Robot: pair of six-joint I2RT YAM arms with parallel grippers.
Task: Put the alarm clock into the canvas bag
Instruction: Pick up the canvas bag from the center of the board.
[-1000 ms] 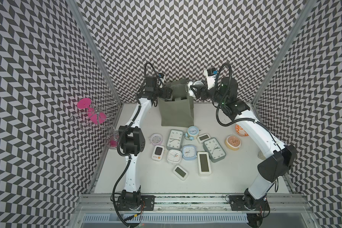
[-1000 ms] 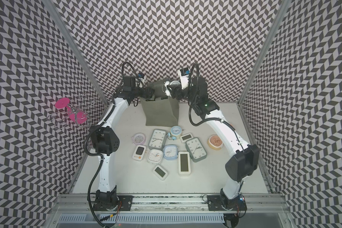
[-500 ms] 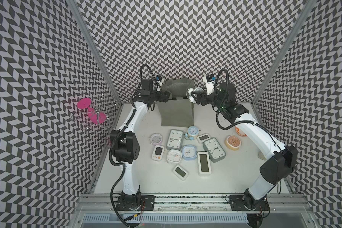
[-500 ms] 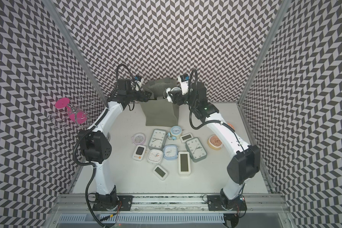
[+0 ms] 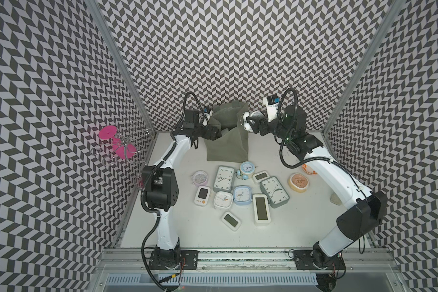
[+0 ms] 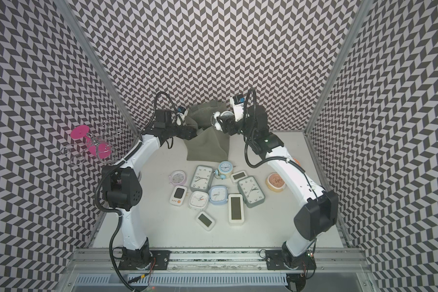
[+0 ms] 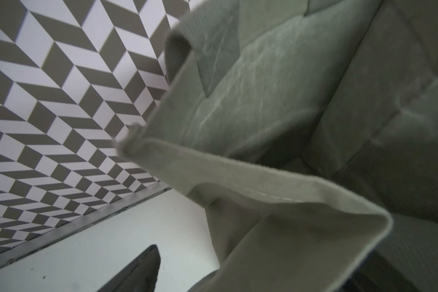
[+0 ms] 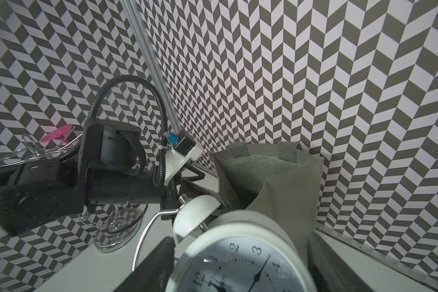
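We find the tall grey-green canvas bag (image 5: 226, 148) standing upright, mouth open. The left gripper (image 5: 214, 131) sits at its rim, jaws spread wide, clamping nothing. The right gripper (image 5: 252, 125) is closed on the white twin-bell alarm clock (image 8: 238, 252), held just beside the bag's opposite rim, still outside.
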